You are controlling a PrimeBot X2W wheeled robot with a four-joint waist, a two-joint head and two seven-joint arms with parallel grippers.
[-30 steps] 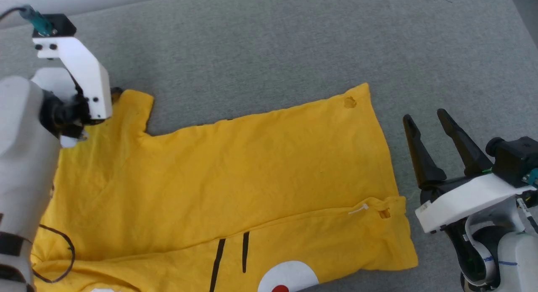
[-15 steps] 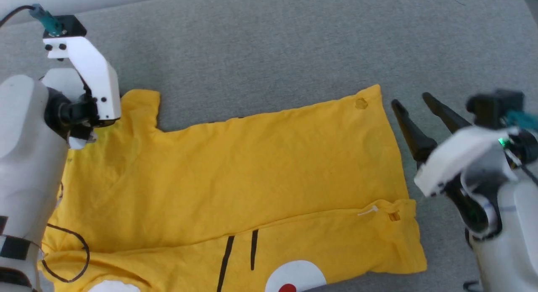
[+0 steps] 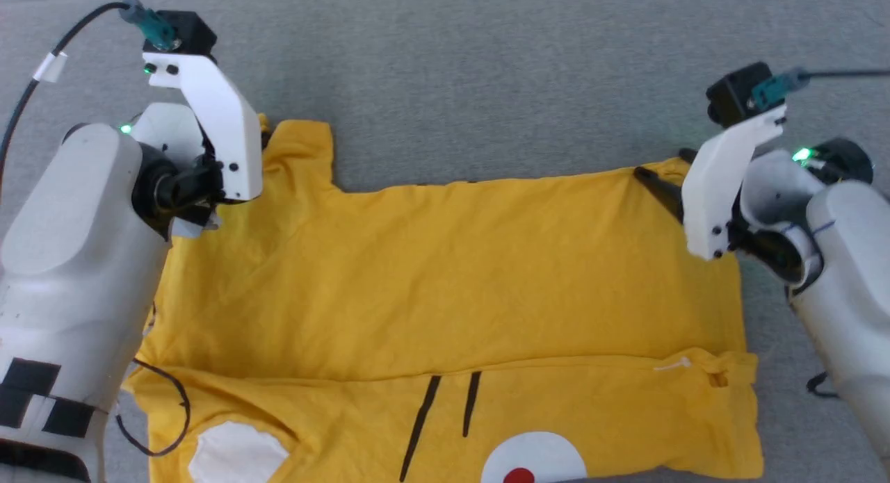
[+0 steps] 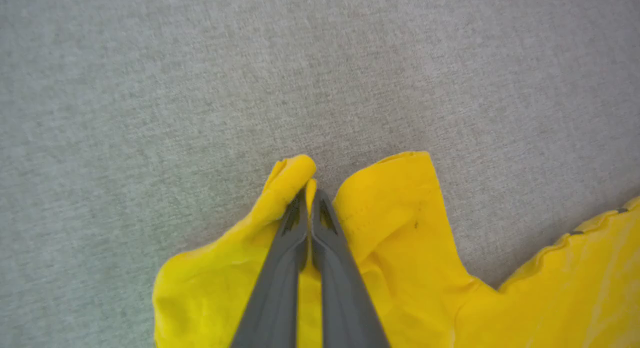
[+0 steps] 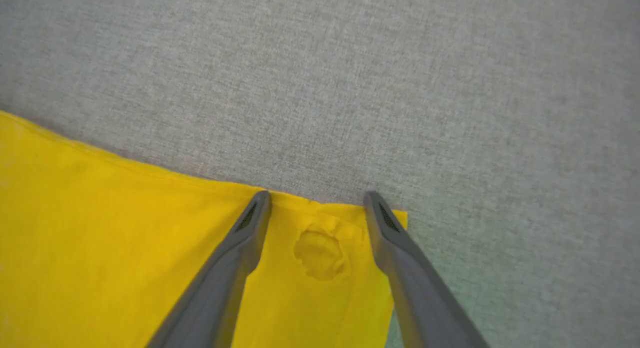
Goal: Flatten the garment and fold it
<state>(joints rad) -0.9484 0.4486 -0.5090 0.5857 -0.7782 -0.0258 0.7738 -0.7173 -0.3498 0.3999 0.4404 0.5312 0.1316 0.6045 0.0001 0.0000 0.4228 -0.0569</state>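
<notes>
The yellow shirt [image 3: 445, 274] lies spread on the grey surface [image 3: 487, 66]. My left fingers [image 4: 277, 283] are clamped on its sleeve [image 4: 390, 198]; my right fingers [image 5: 220, 278] stand apart over the hem corner [image 5: 320, 253]. Soft, limp cloth: I take corners.

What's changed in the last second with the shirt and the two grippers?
The left gripper has closed on the sleeve edge of the garment. The right gripper moved forward from beside the hem to the far hem corner, jaws open astride it. The garment stays spread on the grey surface, near edge folded over.
</notes>
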